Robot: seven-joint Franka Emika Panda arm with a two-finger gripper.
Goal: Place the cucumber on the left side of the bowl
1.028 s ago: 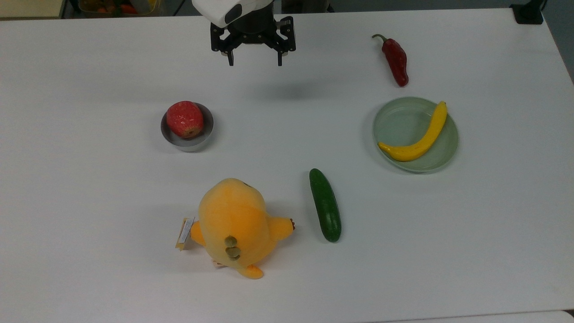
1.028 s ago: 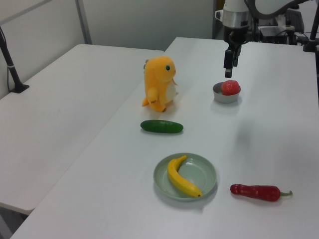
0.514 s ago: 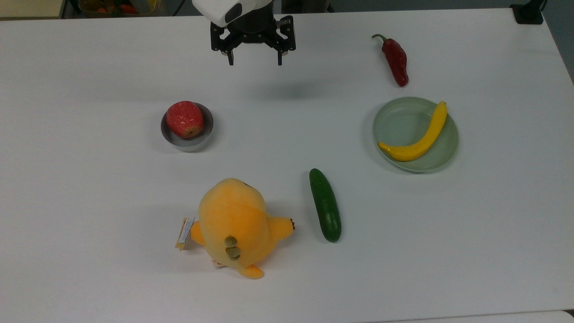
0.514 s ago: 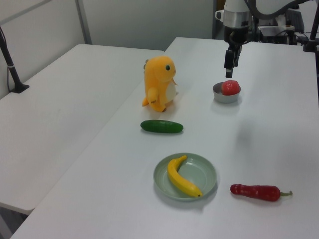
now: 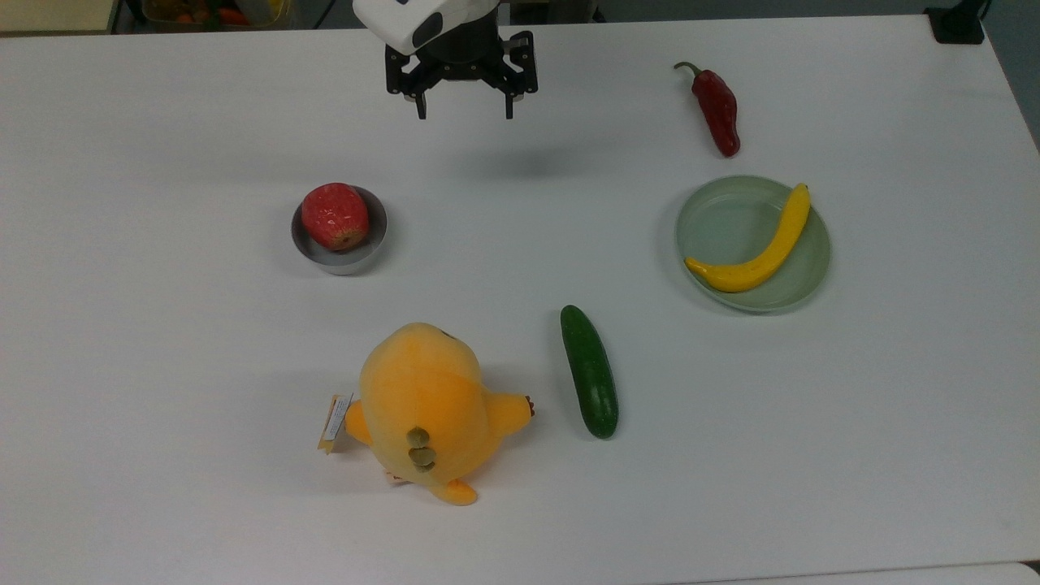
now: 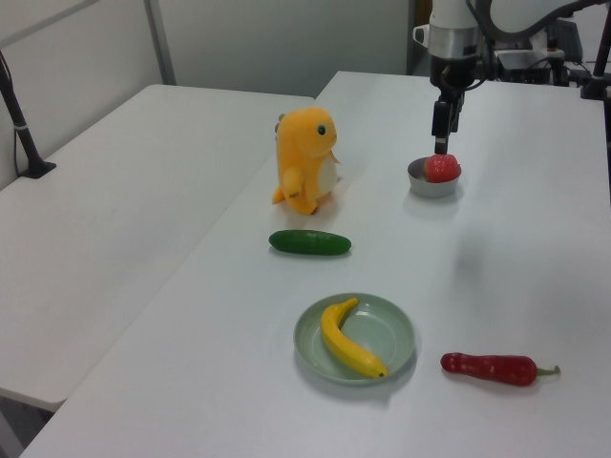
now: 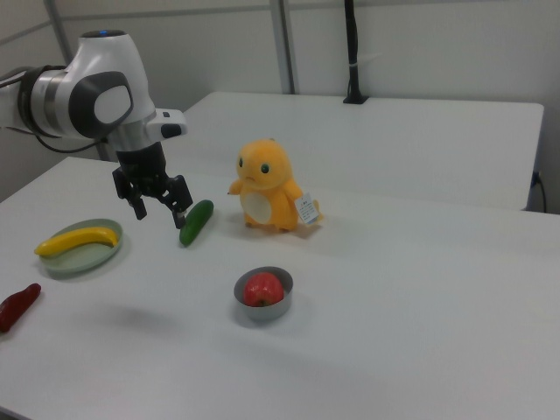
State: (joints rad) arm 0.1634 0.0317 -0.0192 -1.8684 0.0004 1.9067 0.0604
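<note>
The dark green cucumber (image 5: 589,371) (image 6: 309,242) (image 7: 196,221) lies flat on the white table, just right of the orange plush in the top view. The small grey metal bowl (image 5: 325,258) (image 6: 431,187) (image 7: 262,311) holds a red apple (image 5: 335,214) and stands at the top view's middle left. My gripper (image 5: 464,112) (image 6: 442,143) (image 7: 160,214) hangs open and empty above the table near its far edge in the top view, well away from the cucumber and up-right of the bowl.
An orange plush toy (image 5: 422,406) stands beside the cucumber. A pale green plate (image 5: 723,219) with a yellow banana (image 5: 760,252) sits at the top view's right, with a red chili pepper (image 5: 717,106) beyond it. A second table (image 6: 124,172) adjoins.
The gripper has shifted slightly, a little right in the top view and a little lower in the left view. It stays open. No object has moved.
</note>
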